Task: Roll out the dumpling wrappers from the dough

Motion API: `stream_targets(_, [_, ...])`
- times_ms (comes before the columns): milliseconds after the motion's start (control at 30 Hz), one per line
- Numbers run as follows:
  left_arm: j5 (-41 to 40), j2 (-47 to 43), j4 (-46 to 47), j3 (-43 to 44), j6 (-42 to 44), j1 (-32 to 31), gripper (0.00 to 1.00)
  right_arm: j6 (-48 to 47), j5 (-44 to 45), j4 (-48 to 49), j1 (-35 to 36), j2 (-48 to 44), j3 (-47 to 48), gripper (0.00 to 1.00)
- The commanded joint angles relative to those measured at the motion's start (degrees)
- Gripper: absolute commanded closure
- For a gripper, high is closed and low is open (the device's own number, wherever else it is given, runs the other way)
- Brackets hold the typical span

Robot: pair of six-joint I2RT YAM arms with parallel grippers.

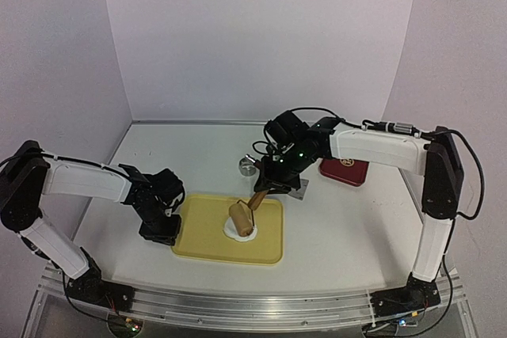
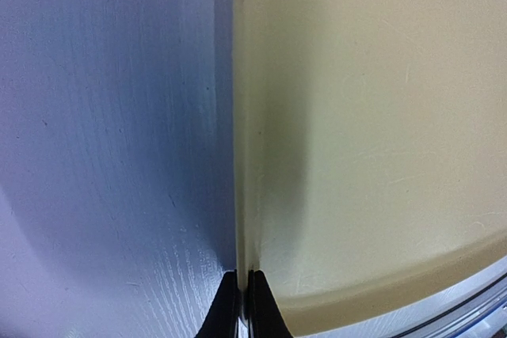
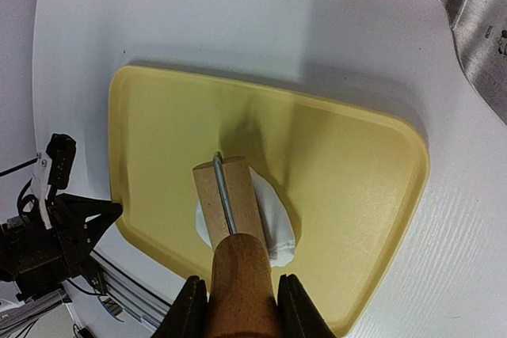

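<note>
Gripping the rounded light-wood handle of a small wooden roller (image 3: 234, 259), the right claw (image 3: 238, 294) had its two black fingers (image 3: 188, 310) clamped on either side of that handle. The roller's block-shaped head, with a thin steel axle along its top, sat on a flat, roundish patch of soft matte white dough (image 3: 276, 227), and the handle sloped up from it towards the claw. That dough lay inside a shallow pale yellow plastic tray (image 3: 356, 164) with rounded corners, a little right of the tray's middle and nearer its front rim in the overhead view. From the wrist camera the dough showed as white edges on both sides of the head, wider on the right. It sat just ahead of the claw, under the roller's far end, and the fingers themselves did not touch it. Seen from above, the right claw hung over the tray's far rim, beyond and to the right of the dough.

The left claw (image 2: 238, 298) was at the tray's left rim, well apart from the dough, its fingers pressed nearly together and pinching the rim, which ran into the thin gap between them.

On the white bench (image 1: 341, 227) beyond the tray stood a small round steel cutter (image 1: 248, 166). A steel spatula (image 3: 479, 29) with a reddish wooden handle lay near the tray's far right corner, and a flat dark red object (image 1: 344, 170) lay further right.
</note>
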Motion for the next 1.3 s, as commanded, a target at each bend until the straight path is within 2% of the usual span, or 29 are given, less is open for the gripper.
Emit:
stream_targets(0, [0.41,-1.73,4.15,-0.74,0.11,-0.45,1.0,-0.74,8.86,-12.56,4.59,13.96,-7.2,1.0])
stream_targets(967, [0.21,-4.38,4.2,-2.53,-0.91,-0.41,1.0,-1.49,10.43,-16.18,6.1,18.06,-3.09,1.0])
stream_targets(1267, [-0.48,-4.89,2.79,-2.06,-1.06,-0.41,1.0,-1.24,13.33,-17.44,6.08,15.89,-3.45,1.0])
